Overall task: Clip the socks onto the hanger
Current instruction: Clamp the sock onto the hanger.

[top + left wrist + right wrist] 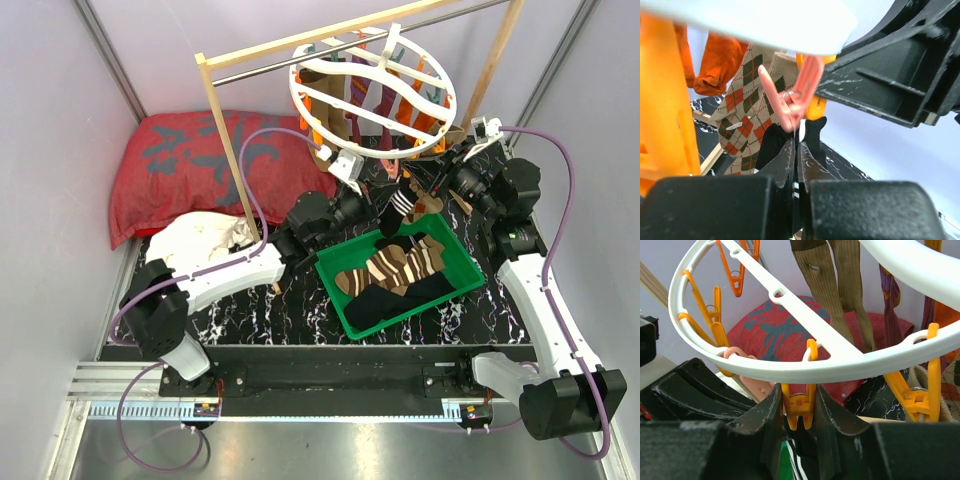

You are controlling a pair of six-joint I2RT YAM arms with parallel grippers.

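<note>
Pinches a dark sock (771,145) in the left gripper (796,147), with the fingers (786,162) pressed tight together on its thin top edge. Lifts that edge up close under the hanger (372,90), most likely to bring it to a clip.

Squeezes an orange clip (799,415) with the right gripper (799,395), both fingers clamped on the clip's tail ends, in the lower middle of the right wrist view. Probably does this to open the clip's mouth for the sock. Cannot tell how wide that mouth stands.

Shows the hanger as a big white ring in the upper middle of the overhead view, hanging under the metal rod (260,70) of a wooden frame (222,150), high enough to let socks dangle. Already carries some: brown socks (827,295) at the top of the right wrist view, an argyle sock (747,100) and an orange sock (715,65) at the left of the left wrist view.

Holds more, like a striped sock (395,268), in the green tray (334,298) in the middle of the overhead view, near both arms for an easy grab.

Shows a pink clip (800,95) just above the left fingertips; hard to tell if it touches the dark sock.

Leaves the red pillow (180,165) and white cloth (200,240) at the left, away from the work.
</note>
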